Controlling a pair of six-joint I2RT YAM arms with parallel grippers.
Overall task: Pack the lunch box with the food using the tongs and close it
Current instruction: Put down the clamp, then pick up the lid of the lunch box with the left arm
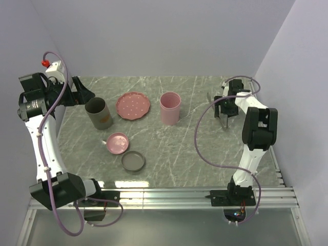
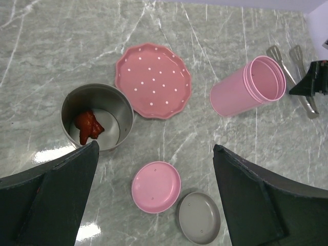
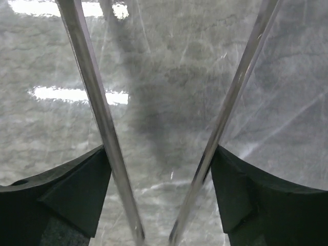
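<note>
Gripping the tongs [image 3: 98, 107] in the right tool [image 3: 159, 154], one finger against each spread arm, low over the far right of the worktop [image 2: 46, 46]. Hovering with the left tool [image 2: 155, 147] spread wide and empty above the grey pot [image 2: 126, 108]. Down in that pot, red food [image 2: 88, 128]; just beside it, a pink dotted plate [image 2: 154, 79]
</note>
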